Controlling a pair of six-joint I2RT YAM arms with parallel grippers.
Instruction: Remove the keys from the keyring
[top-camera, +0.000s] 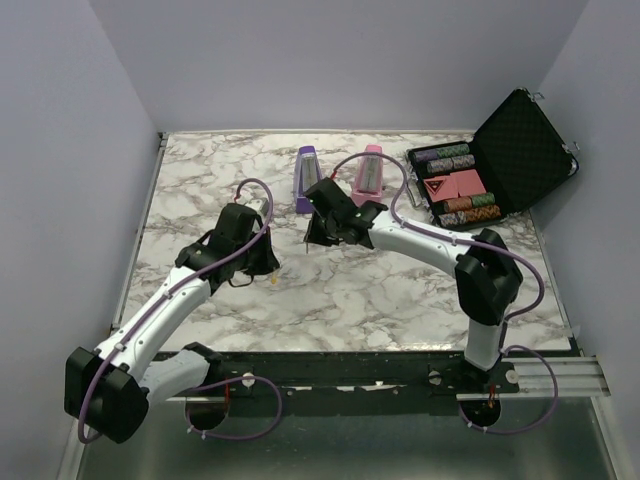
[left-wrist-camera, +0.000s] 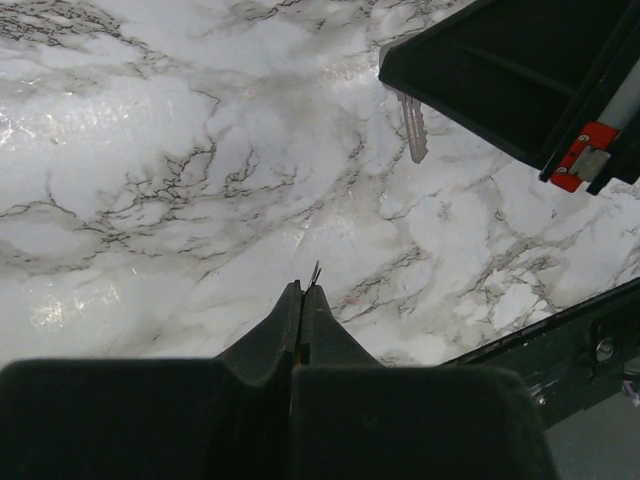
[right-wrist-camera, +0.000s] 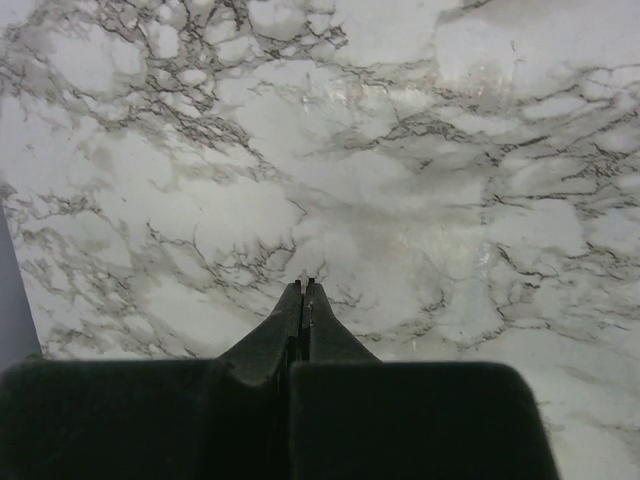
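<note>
My left gripper (left-wrist-camera: 302, 290) is shut, and a thin metal wire of the keyring (left-wrist-camera: 316, 271) sticks out past its tips, with a yellowish bit wedged between the pads. In the top view a small yellow part (top-camera: 272, 281) hangs just below this gripper (top-camera: 268, 270). My right gripper (top-camera: 308, 240) is shut, a little above the marble table (top-camera: 400, 290), and a pale silvery key (left-wrist-camera: 413, 130) hangs from it, apart from the keyring. In the right wrist view its tips (right-wrist-camera: 310, 285) are pressed together with only a sliver of metal showing.
A purple metronome (top-camera: 305, 178) and a pink metronome (top-camera: 369, 170) stand just behind the right gripper. An open black case (top-camera: 520, 150) with poker chips (top-camera: 445, 155) sits at the back right. Grey walls close in the table on the left and at the back.
</note>
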